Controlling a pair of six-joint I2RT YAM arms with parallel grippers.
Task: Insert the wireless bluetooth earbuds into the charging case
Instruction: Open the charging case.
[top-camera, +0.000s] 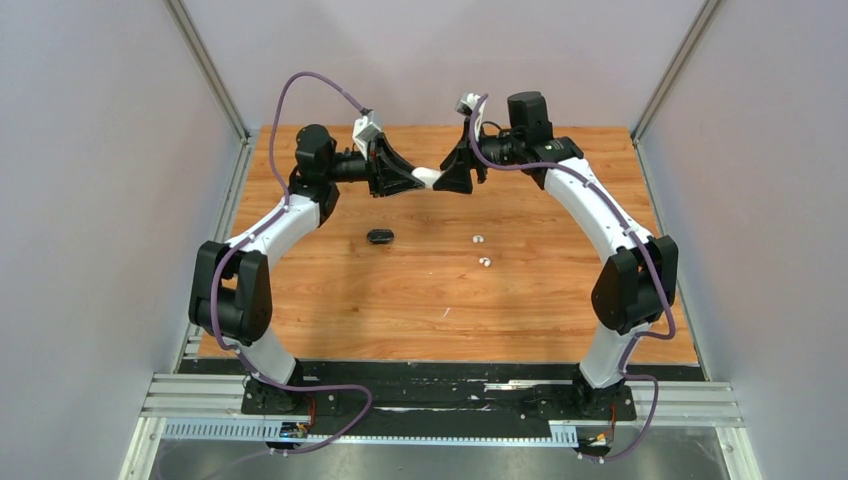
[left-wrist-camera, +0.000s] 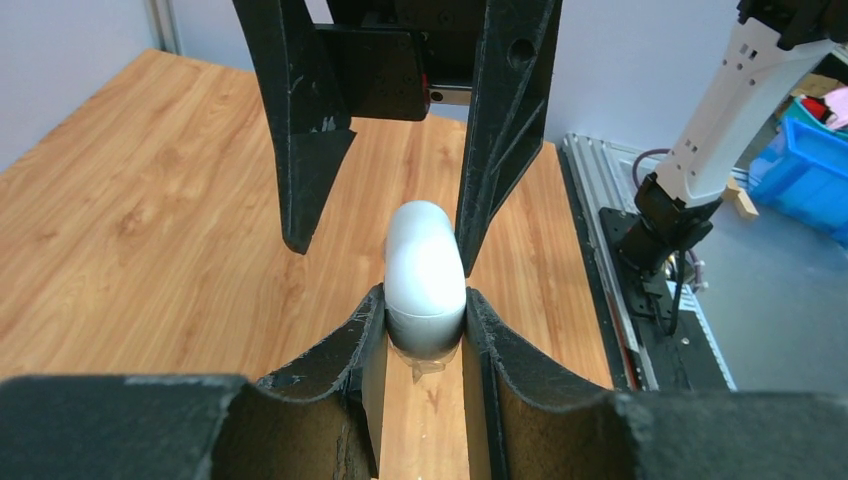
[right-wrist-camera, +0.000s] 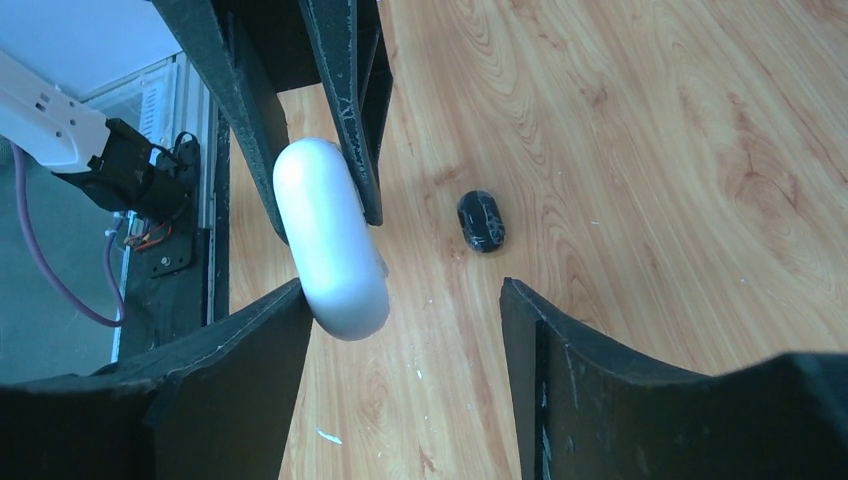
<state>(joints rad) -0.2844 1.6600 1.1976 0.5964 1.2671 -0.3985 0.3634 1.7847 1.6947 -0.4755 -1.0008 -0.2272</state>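
we hold the white case (left-wrist-camera: 425, 265) aloft at far centre, clamped in the left gripper (left-wrist-camera: 424, 302); the right gripper (right-wrist-camera: 400, 295) stands wide around it. the white earbuds (top-camera: 477, 239) lie on the table (top-camera: 400, 310), none inserted yet.

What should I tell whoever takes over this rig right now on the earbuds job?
Left gripper: fingers shut on the white case, held above the table.
Right gripper: fingers open around the same case, one touching it, no grip.
Black case lies on the table; two white buds lie loose beyond it, toward the right arm. No black buds in view.
Done: no bud seated; the white case looks closed.
Left: open the case, insert the buds.
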